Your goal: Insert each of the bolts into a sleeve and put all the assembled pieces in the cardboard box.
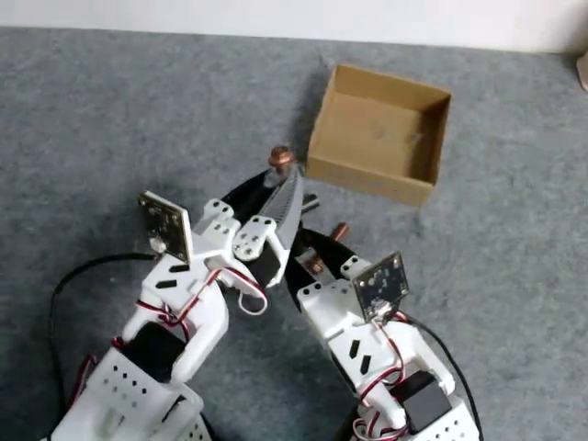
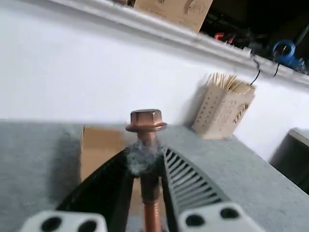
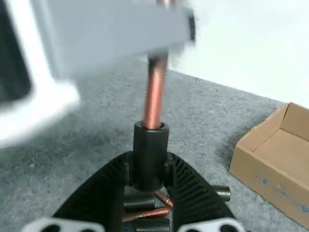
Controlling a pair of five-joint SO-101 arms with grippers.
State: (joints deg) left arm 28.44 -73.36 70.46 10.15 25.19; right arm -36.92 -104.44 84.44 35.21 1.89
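Left arm (image 1: pixel 197 338) and right arm (image 1: pixel 338 323) are white plastic, with ribbed fingers (image 2: pixel 188 186), black but for a grey one on the left arm. Red-and-white cables (image 1: pixel 244 299) loop over each.

Grey felt-like surface (image 1: pixel 101 119), plain white wall (image 2: pixel 72 72) along its far edge, beige perforated square holder (image 2: pixel 223 108) crammed with thin wooden sticks standing by that wall, blue rounded object (image 2: pixel 285 50) on the ledge above.
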